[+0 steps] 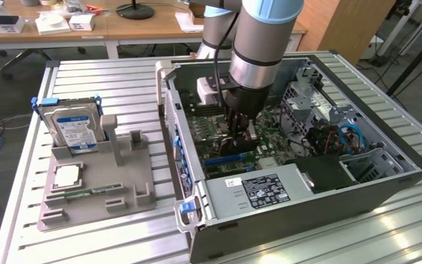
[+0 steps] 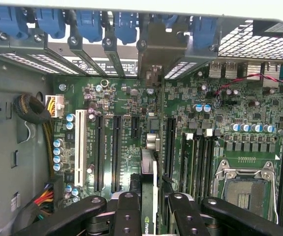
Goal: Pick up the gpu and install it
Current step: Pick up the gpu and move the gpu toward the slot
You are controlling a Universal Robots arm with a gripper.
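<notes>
the gpu [image 2: 150,164] stands on edge inside the case [image 1: 306,223], low over the board [image 2: 220,98], clamped in the gripper [image 2: 153,209]. pickup is done; seating looks unfinished, and the card is not yet let go.

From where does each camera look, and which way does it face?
Exterior view: off the arm, above the table, looking down into the open computer case; shows the arm and hand.
Wrist view: on the wrist, facing down onto the motherboard; shows the fingers either side of the gpu.
Shared: hand, gpu, motherboard.
</notes>
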